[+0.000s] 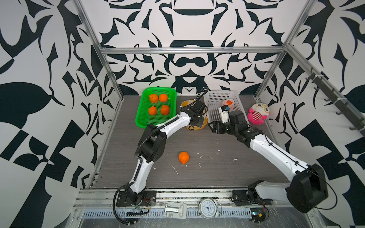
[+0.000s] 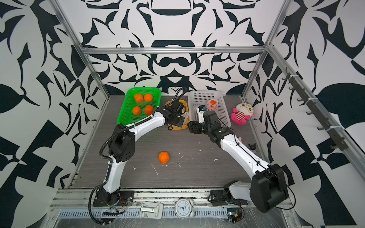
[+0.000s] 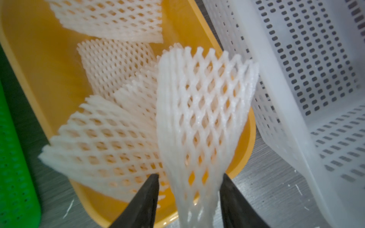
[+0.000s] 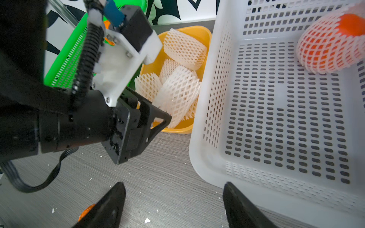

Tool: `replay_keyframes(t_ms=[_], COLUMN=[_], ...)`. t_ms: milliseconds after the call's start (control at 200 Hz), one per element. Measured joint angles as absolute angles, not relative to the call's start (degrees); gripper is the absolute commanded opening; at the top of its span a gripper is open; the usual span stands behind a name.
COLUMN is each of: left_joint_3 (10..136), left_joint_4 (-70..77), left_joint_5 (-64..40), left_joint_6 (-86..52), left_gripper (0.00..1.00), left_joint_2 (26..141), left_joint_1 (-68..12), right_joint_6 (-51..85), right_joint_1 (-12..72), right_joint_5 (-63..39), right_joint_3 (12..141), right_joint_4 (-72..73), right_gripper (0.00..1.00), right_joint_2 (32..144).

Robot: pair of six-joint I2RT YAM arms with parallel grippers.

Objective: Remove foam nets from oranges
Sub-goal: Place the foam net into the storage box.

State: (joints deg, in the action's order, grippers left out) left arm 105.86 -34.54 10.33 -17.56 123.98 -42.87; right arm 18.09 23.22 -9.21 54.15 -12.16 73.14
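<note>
My left gripper (image 3: 190, 175) hangs over the near end of the yellow tub (image 3: 39, 69). Its jaws stand open, and a white foam net (image 3: 201, 110) hangs loosely between them with a gap on one side. Several flattened foam nets (image 3: 102, 142) lie in the tub. One orange, still in its net (image 4: 331, 45), sits in the white basket (image 4: 276, 118). A bare orange (image 1: 183, 157) lies on the table. Several oranges (image 1: 153, 98) rest in the green basket (image 1: 142, 116). My right gripper (image 4: 174, 184) is open and empty, high over the table beside the white basket's near corner.
A pink and white plush toy (image 1: 257, 113) sits right of the white basket. An alarm clock (image 1: 207, 205) stands on the front rail. White foam crumbs dot the grey table (image 1: 217, 167). The two arms' wrists are close together between the tub and the white basket.
</note>
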Motion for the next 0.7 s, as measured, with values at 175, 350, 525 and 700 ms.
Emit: replay_keyframes(t_ms=[175, 350, 525, 700], left_joint_3=[105.9, 105.9, 105.9, 105.9], left_joint_4=[-35.0, -35.0, -35.0, -35.0], left_joint_5=[10.5, 10.5, 10.7, 11.4], left_joint_6=[-16.7, -16.6, -16.4, -16.6], left_gripper=[0.71, 0.8, 0.94, 1.0], left_joint_2=[124.0, 124.0, 124.0, 123.8], left_joint_1=[-43.4, -43.8, -44.0, -44.3], right_joint_6=[18.1, 18.1, 18.1, 18.2], right_joint_1=[23.2, 23.2, 23.2, 23.2], right_joint_5=[-9.2, -9.3, -9.3, -9.6], right_joint_3=[54.2, 54.2, 54.2, 54.2], right_joint_4=[-12.2, -12.2, -12.2, -12.2], right_gripper=[0.81, 0.81, 0.81, 0.82], right_joint_2=[72.8, 72.7, 72.7, 72.7])
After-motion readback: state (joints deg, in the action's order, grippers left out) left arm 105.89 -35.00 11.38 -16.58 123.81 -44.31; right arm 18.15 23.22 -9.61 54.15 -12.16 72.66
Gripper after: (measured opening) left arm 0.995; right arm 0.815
